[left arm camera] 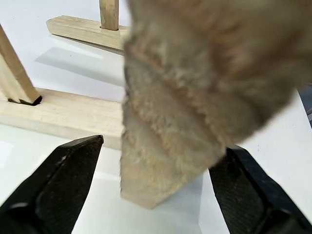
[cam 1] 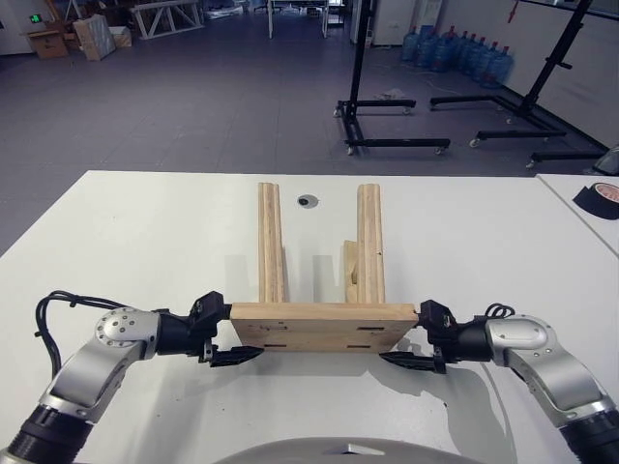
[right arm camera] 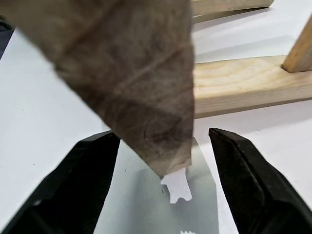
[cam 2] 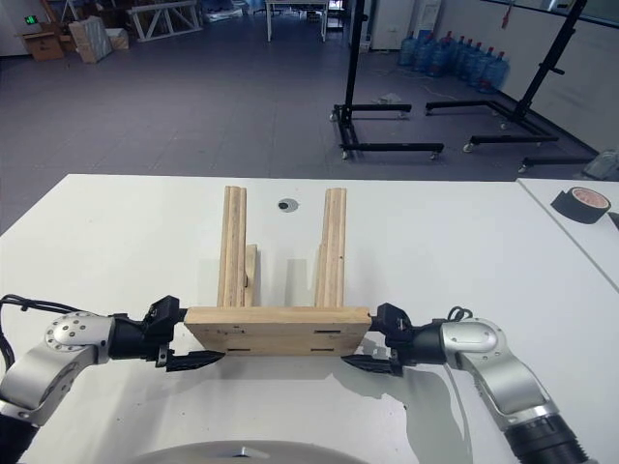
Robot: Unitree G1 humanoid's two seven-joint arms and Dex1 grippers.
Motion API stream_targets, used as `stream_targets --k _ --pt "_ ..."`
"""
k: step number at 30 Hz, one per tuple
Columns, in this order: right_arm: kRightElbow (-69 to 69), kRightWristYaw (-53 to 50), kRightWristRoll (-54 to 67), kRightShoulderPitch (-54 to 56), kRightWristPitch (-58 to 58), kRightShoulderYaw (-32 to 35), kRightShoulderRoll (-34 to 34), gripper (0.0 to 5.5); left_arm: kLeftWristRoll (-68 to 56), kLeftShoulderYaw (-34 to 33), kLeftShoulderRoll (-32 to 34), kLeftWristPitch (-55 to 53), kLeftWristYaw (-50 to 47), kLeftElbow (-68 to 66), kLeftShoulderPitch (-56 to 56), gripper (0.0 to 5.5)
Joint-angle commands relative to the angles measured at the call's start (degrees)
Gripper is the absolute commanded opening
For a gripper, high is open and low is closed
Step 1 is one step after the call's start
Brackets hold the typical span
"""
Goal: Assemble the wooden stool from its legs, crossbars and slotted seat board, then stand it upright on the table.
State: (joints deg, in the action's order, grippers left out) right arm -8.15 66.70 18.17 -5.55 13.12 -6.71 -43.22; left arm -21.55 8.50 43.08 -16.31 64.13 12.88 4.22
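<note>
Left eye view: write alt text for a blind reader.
A wooden stool lies on its side on a white table, seat board nearest, legs pointing away. The left gripper and right gripper, both open, straddle the board's ends.

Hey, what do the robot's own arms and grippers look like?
The left arm and right arm have rounded silver-grey shells that turn black toward the wrists. The left gripper and right gripper are black, each with two tapering, pointed jaws. Black cables loop beside the forearms.

Head pair downward; wrist cameras near stool
</note>
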Motion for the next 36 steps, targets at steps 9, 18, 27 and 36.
stream_targets --k 9,18,27,36 --pt "4.53 0.38 -2.44 2.95 -3.29 -3.47 2.15 3.3 2.72 1.44 -0.46 3.38 1.12 -2.44 -0.62 3.7" --pt "4.72 0.16 -1.56 2.82 -3.05 -2.76 2.68 3.0 3.56 1.21 -0.91 5.56 1.04 -2.42 -1.39 3.7" --pt "4.86 0.47 -0.55 3.07 -3.05 -2.52 3.84 1.68 4.91 1.38 -1.48 9.29 1.83 -5.41 -1.7 2.42" --pt "2.66 3.35 4.65 2.08 0.42 0.44 4.55 1.62 -2.6 -1.25 -2.04 7.07 6.56 -2.48 -0.16 1.8"
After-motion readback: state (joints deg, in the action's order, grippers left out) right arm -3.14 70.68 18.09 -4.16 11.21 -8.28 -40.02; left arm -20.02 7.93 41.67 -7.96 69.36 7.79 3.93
